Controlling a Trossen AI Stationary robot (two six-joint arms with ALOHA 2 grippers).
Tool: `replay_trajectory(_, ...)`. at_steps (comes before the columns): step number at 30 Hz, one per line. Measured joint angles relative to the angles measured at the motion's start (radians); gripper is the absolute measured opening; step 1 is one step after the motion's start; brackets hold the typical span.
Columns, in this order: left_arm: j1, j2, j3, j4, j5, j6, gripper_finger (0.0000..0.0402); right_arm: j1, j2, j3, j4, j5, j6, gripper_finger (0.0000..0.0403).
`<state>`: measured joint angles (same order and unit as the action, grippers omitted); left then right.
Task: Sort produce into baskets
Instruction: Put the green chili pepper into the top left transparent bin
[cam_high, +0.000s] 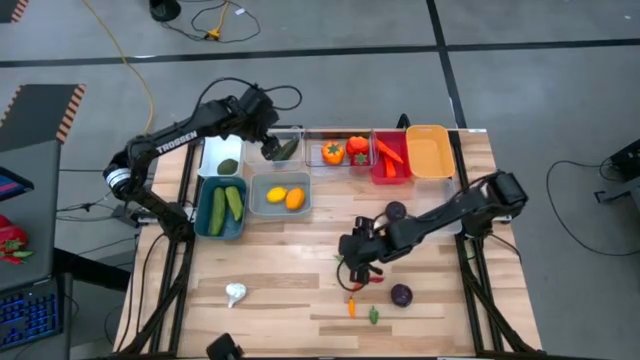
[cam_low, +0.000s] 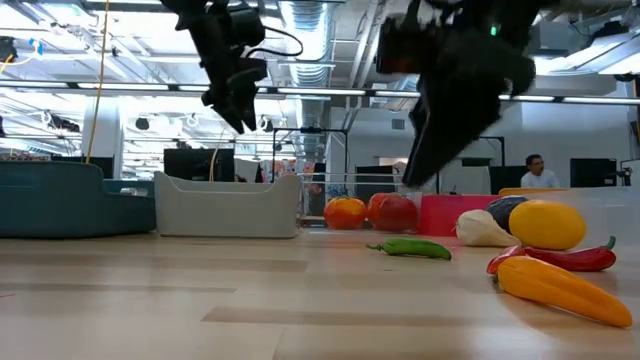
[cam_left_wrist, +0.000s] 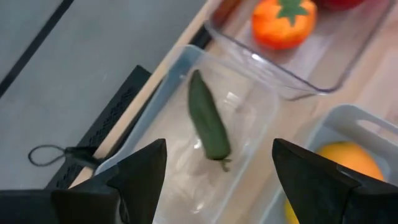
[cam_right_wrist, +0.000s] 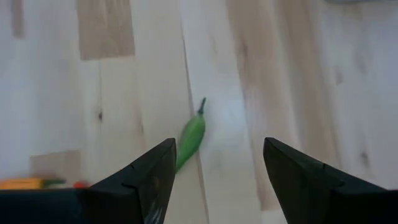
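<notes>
**Both hands open, one green chilli dropped in, another lined up**

The left hand (cam_high: 272, 148) was seen over the clear tub (cam_high: 283, 147) at the far edge of the desk (cam_high: 280, 270), fingers (cam_left_wrist: 134, 180) spread apart and nothing held. A dark green chilli (cam_left_wrist: 208, 124) was seen lying on the tub's floor, right between those fingers in the left wrist view.

Just beside it, a second clear tub (cam_high: 340, 152) was found holding an orange pepper (cam_high: 332, 153) and a red one (cam_high: 357, 146). The red tub (cam_high: 390, 172) was loaded with carrots (cam_high: 390, 155), and the orange tub (cam_high: 430, 150) was placed at the end of the row. The white tub (cam_high: 222, 157) held one dark green piece. In the teal tub (cam_high: 220, 208) two cucumbers (cam_high: 226, 205) were laid side by side; a lemon and an orange oval fruit sat in the grey-blue tub (cam_high: 280, 195).

The right hand (cam_high: 358, 262) was held low above the middle of the desk, its fingers (cam_right_wrist: 140, 180) parted and empty. A light green chilli (cam_right_wrist: 191, 135) was framed between them on the wood, untouched.

Loose produce was spread nearby: a red chilli (cam_high: 372, 279), an orange chilli (cam_high: 351, 306), a purple ball (cam_high: 401, 295), another purple ball (cam_high: 396, 211) behind the arm, and a white garlic (cam_high: 235, 293) well apart on the left.
</notes>
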<state>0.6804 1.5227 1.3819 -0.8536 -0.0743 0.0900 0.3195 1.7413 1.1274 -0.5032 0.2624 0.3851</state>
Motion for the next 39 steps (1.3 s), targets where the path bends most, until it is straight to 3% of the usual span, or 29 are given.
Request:
replay_trajectory(10, -0.098, 0.0, 0.0, 0.009, -0.002, 0.001, 0.0279, 0.002, 0.125, 0.001, 0.06, -0.002, 0.001, 0.0237)
replay_trajectory(25, -0.172, 0.0, 0.0, 0.009, -0.031, -0.004, 0.0279, -0.001, 0.13, 0.001, 0.024, -0.01, 0.0, 0.0158)
replay_trajectory(39, -0.19, 0.0, -0.001, 0.011, -0.03, -0.004, 0.0279, -0.035, 0.128, 0.001, 0.007, -0.085, -0.001, 0.0076)
